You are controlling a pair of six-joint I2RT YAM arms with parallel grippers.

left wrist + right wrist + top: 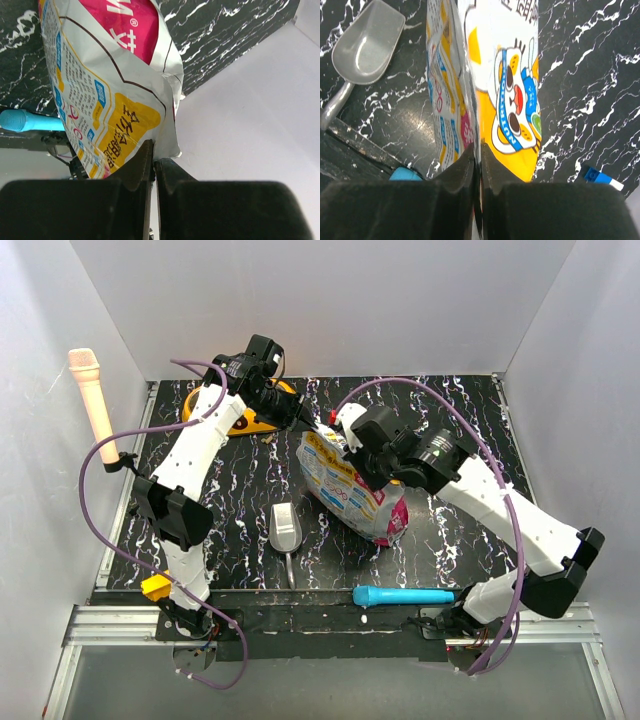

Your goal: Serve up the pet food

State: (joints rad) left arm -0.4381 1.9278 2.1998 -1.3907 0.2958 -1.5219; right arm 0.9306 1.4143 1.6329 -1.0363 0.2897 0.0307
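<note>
The printed pouch [345,490] is held up tilted over the dark marbled table, silvery with blue, yellow and magenta print. My left gripper [300,420] is shut on its far corner; in the left wrist view the jaws pinch the pouch's [105,90] silvery edge at my left gripper [155,156]. My right gripper [354,447] is shut on the pouch's upper edge; in the right wrist view the pouch [505,75] hangs from my right gripper [479,150]. A small piece of kibble lies on the table by the orange bowl; the rest is hidden inside the pouch. The orange double bowl [246,422] sits at the back left, mostly hidden by my left arm.
A grey metal scoop [284,528] lies left of the pouch, also in the right wrist view [367,45]. A blue handle [405,595] lies at the table's near edge. A peach microphone-shaped object [92,390] leans on the left wall. White walls enclose three sides.
</note>
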